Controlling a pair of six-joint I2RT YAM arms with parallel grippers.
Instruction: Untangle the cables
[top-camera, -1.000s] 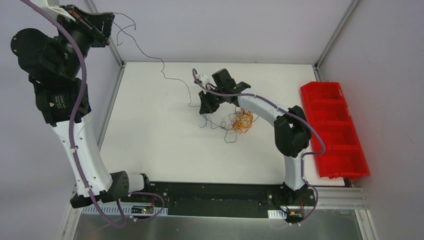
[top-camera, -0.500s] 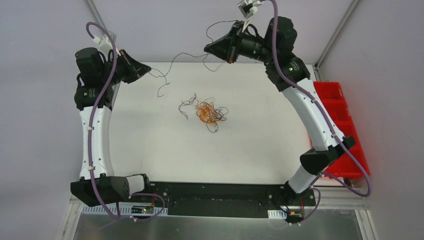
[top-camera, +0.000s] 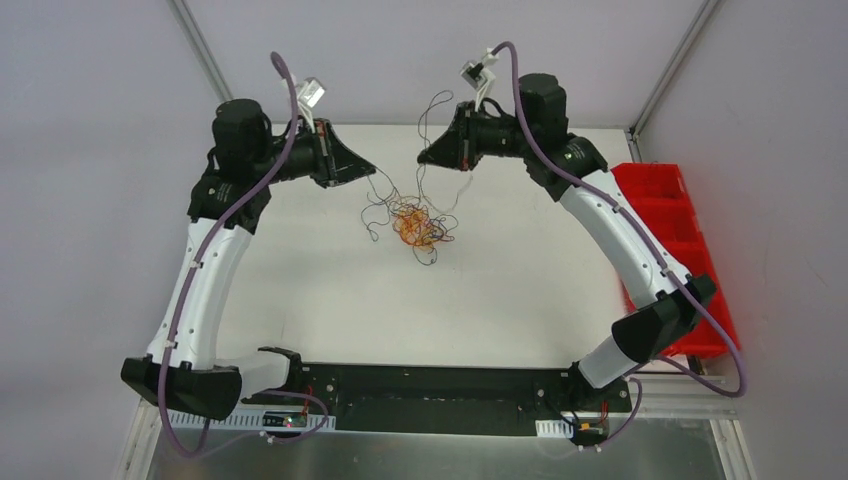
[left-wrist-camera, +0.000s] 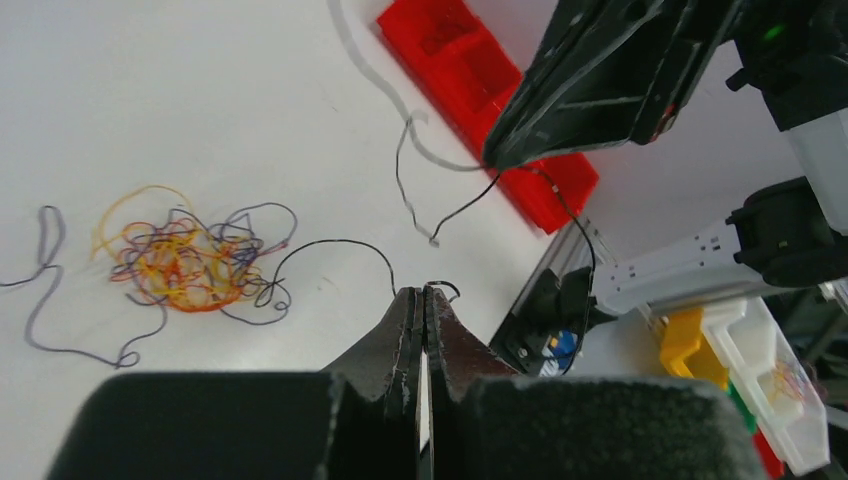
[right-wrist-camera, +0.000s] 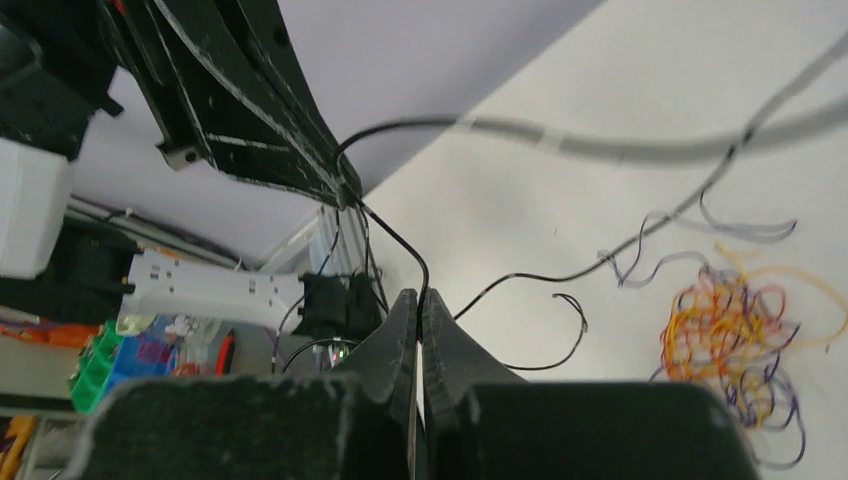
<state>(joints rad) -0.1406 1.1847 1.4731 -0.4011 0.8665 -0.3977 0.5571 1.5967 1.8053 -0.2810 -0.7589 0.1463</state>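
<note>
Hovering over the far half of the table (top-camera: 320, 300), left gripper (top-camera: 370, 170) and right gripper (top-camera: 424, 158) each pinch a dark strand of the cables (top-camera: 420, 225), whose limp, feather-light knot lies mid-table, probably best teased by loose ends.

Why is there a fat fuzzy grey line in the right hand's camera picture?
Right wrist view: it looks like a dark wire hanging very close to the lens, so it smears out of focus; the cable tangle behind is slightly soft too. Left wrist view: a similar fuzzy streak crosses the top. Top view: the tangle is crisp under even light.
</note>
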